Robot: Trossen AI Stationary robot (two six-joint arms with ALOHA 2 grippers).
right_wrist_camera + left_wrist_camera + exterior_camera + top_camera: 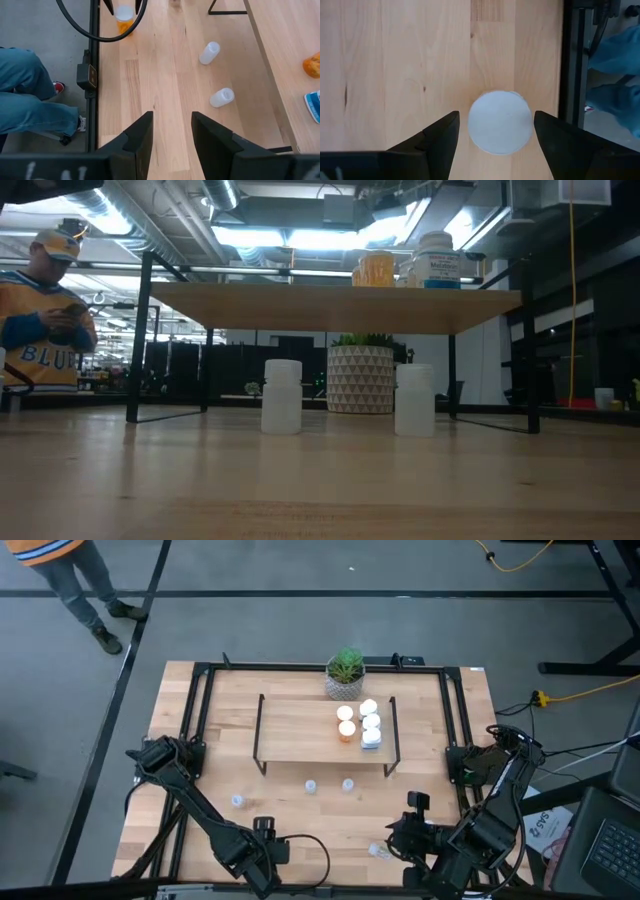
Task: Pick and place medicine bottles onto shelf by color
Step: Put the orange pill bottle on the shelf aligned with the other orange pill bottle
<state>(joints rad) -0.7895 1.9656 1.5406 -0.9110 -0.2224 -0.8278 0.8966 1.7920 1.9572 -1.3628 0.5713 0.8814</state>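
Note:
My left gripper (496, 116) points down near the table's front left, open, one finger on each side of an upright orange-tinted medicine bottle with a white cap (500, 131); a narrow gap shows on both sides. The right wrist view shows this bottle (124, 20) too. My right gripper (172, 117) hangs partly closed above the front right, with nothing between its fingers. The shelf (300, 730) carries two orange bottles (346, 722) and three white ones (371, 722) at its right end. Two clear bottles (310, 785) (348, 784) stand on the table in front of the shelf.
Another clear bottle (237, 801) stands front left, and one (378, 851) lies near my right arm. A potted plant (345, 673) sits behind the shelf. A black frame (200, 690) borders the table. A person's legs (30, 100) are at the near edge; another person (70, 580) stands far left.

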